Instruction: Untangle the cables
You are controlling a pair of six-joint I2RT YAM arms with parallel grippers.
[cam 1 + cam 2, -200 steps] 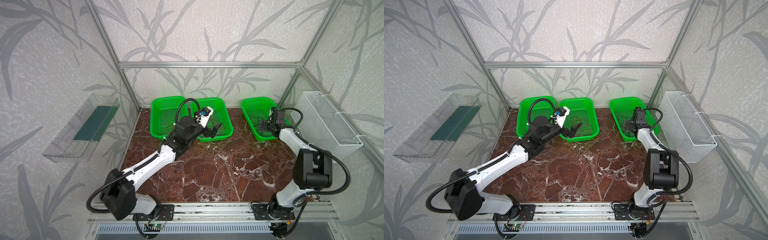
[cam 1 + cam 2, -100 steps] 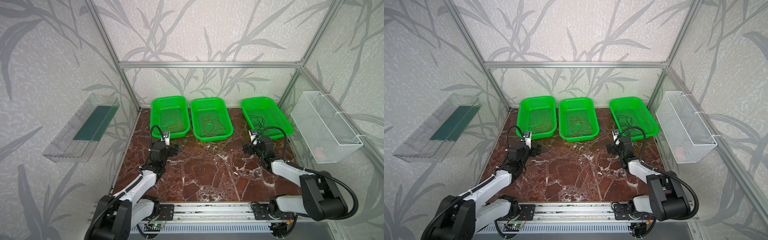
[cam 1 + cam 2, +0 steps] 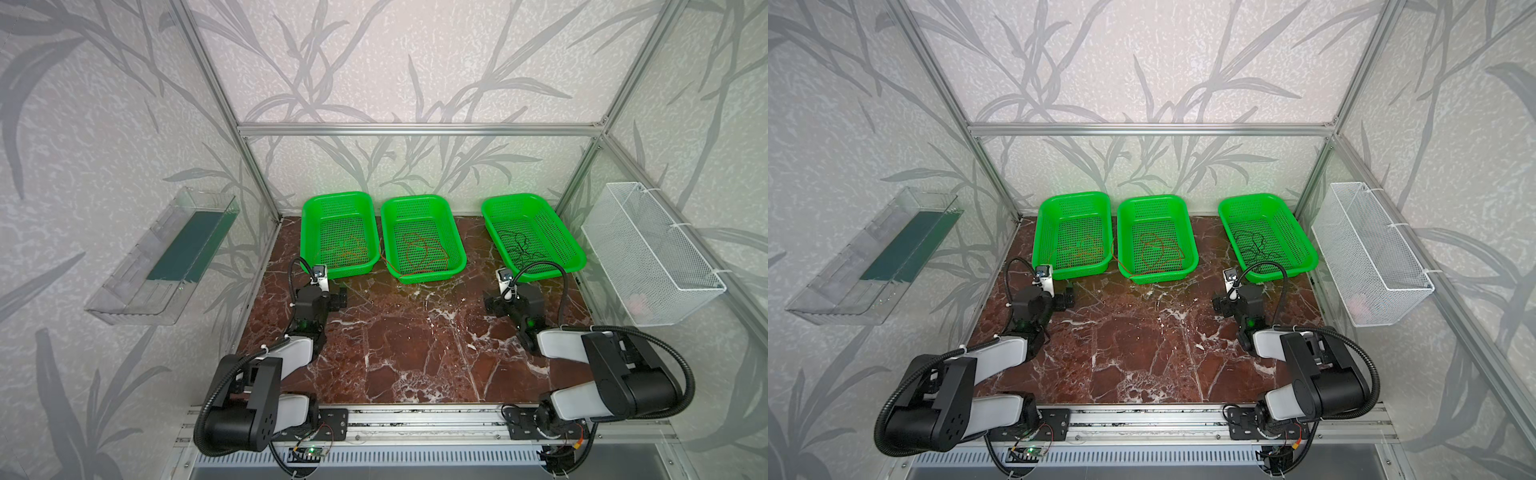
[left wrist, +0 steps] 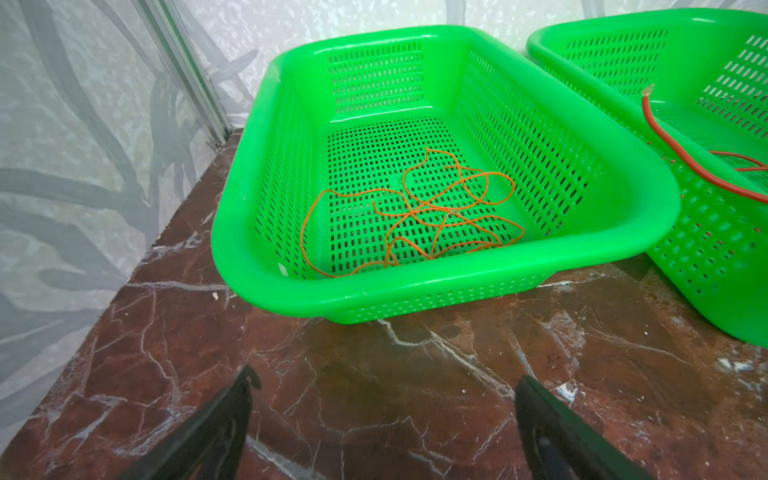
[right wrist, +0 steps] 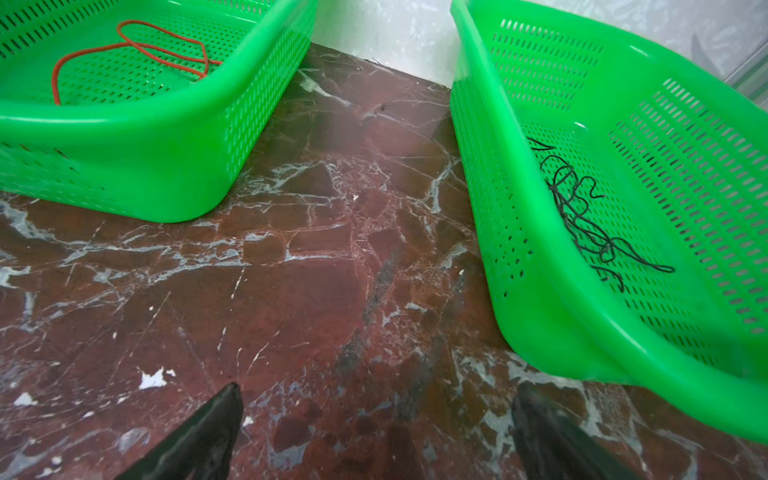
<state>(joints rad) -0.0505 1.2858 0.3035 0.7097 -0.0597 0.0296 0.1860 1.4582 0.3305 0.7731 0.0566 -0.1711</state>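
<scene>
The cables look separated to me, with one colour to each basket. The orange cable [image 4: 411, 212] lies in loose loops on the floor of the left basket [image 4: 415, 286]. The red cable [image 4: 681, 160] is coiled in the middle basket [image 3: 415, 198], and the black cable [image 5: 582, 224] is bunched against the left wall of the right basket [image 3: 515, 197]. I see no strand of one colour crossing another, so I judge the main job, pulling the three apart, to be done.

What is left is small. In both top views a short run of the red cable seems to hang over the near left corner of its basket, toward the left basket, and it could be tucked back in. Each cable also loops over itself. The black one is the tightest clump, and I cannot tell whether it hides a real knot.

My left gripper [image 4: 386, 378] has its jaws spread wide with nothing between them. It sits low over the marble table [image 3: 415, 340], just in front of the left basket. My right gripper [image 5: 376, 390] is likewise wide apart and empty, facing the gap between the middle and right baskets. Neither touches a cable or a basket.
</scene>
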